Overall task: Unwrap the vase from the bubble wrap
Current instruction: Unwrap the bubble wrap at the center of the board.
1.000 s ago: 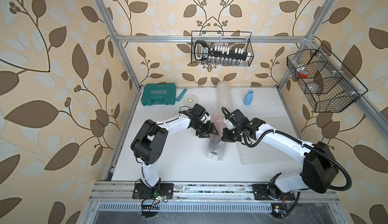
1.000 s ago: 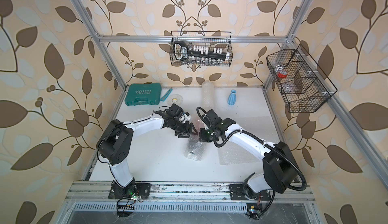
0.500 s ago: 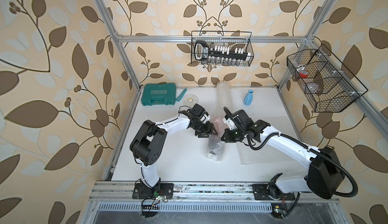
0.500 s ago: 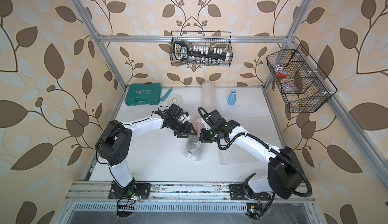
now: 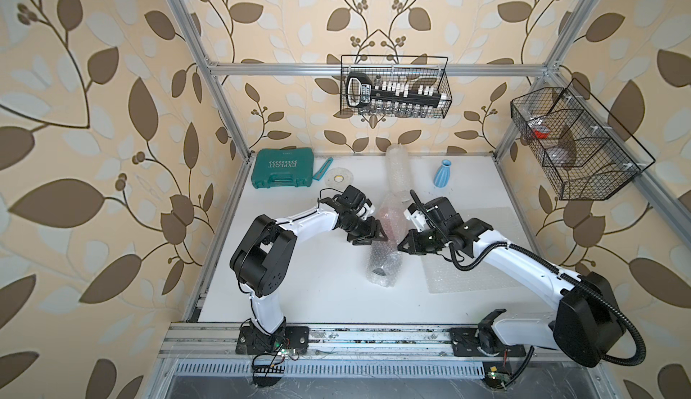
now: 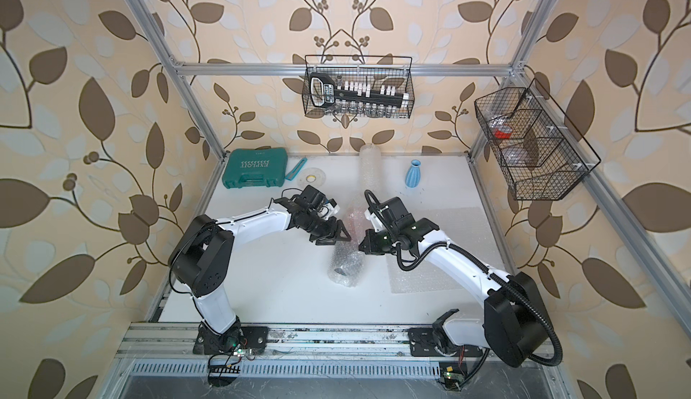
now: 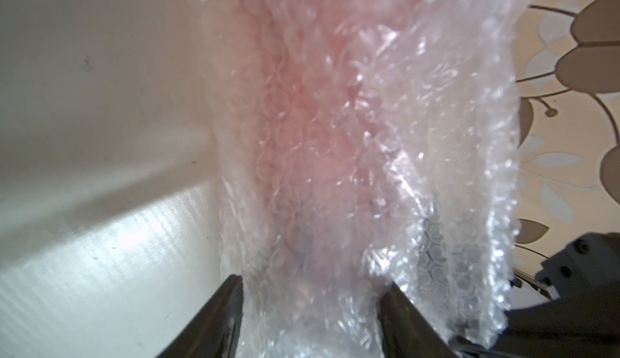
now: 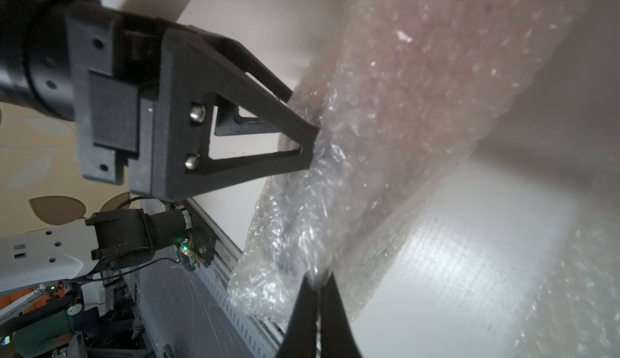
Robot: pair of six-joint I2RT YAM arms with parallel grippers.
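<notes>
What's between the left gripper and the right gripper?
The bubble wrap bundle, pinkish inside, fills the gap between left gripper and right gripper, both gripping it; both top views show it.

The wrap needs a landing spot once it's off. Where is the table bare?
Bare: the near strip between the left arm and wrapped vase; also behind the flat bubble wrap sheet, beside the blue vase. Crowded: mid-table and by the tool case.

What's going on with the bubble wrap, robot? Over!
Left gripper clamped around the bubble wrap bundle. Right gripper shut, pinching its loose edge. Bundle wrapped, pinkish inside. Nothing blocking.
</notes>
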